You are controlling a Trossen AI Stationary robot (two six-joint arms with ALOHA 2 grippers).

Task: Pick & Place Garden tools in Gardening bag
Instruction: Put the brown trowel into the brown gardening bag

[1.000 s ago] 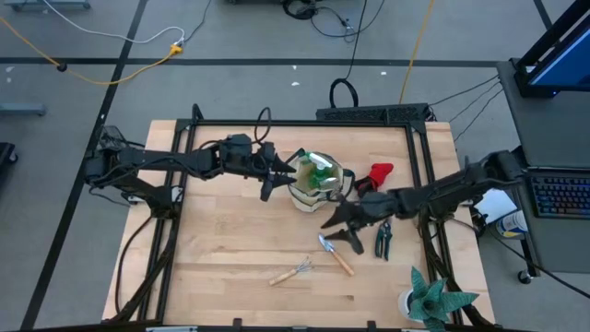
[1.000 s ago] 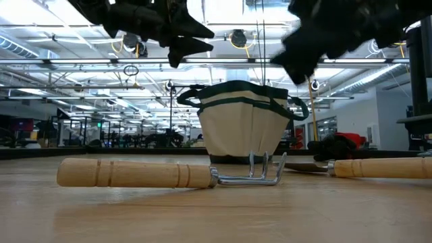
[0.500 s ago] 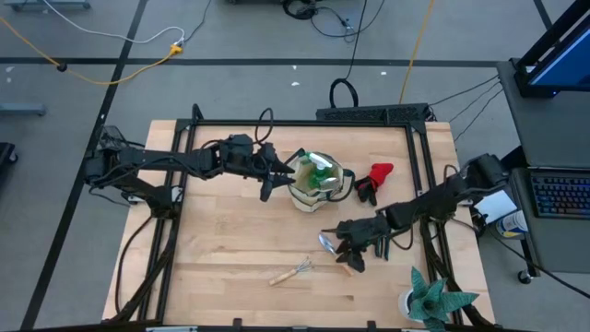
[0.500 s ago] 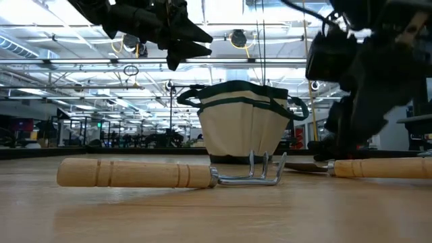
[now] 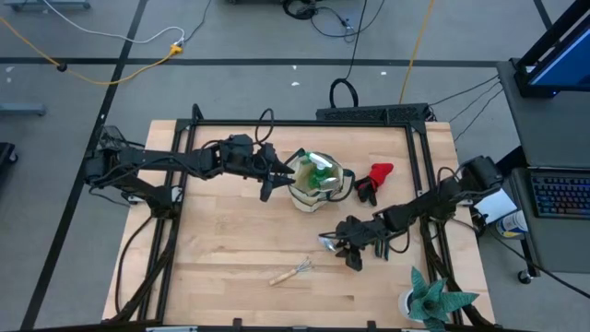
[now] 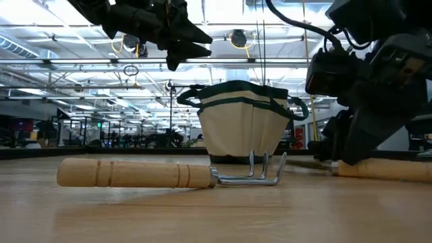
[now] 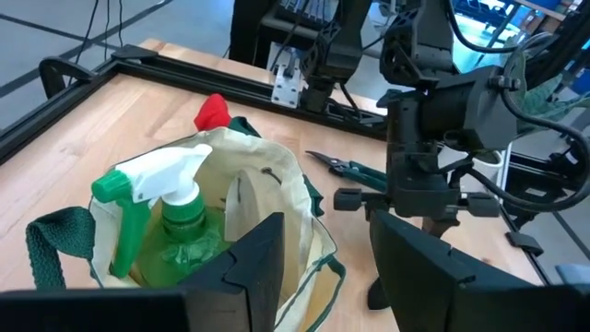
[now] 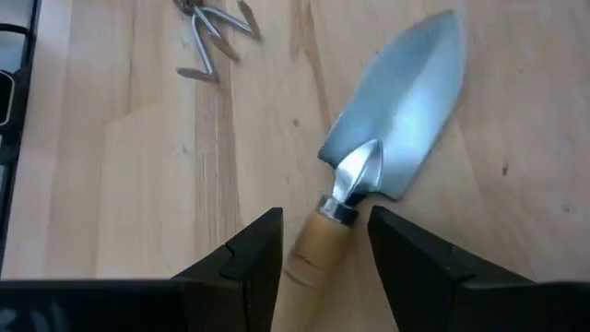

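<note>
Gardening bag (image 5: 317, 182), a small round tan canvas one with dark green trim and loop handles, is standing on the pale wooden table (image 5: 230, 240) just ahead of the left gripper (image 5: 273, 171), which is hovering above the tabletop with its fingers spread apart and gripping nothing. A green spray bottle with a white trigger (image 7: 166, 198) is sitting upright inside that bag. The right gripper (image 5: 346, 249) is reaching down close to the table, well to the near side of the bag, its fingers parted on either side of the wooden handle of a steel-bladed trowel (image 8: 392, 184) without closing on it. A red glove (image 5: 379, 172) and green-handled pruning shears (image 7: 346, 168) are lying beyond the right gripper. A wooden-handled hand rake (image 5: 291, 272) is lying just beside the trowel's blade.
</note>
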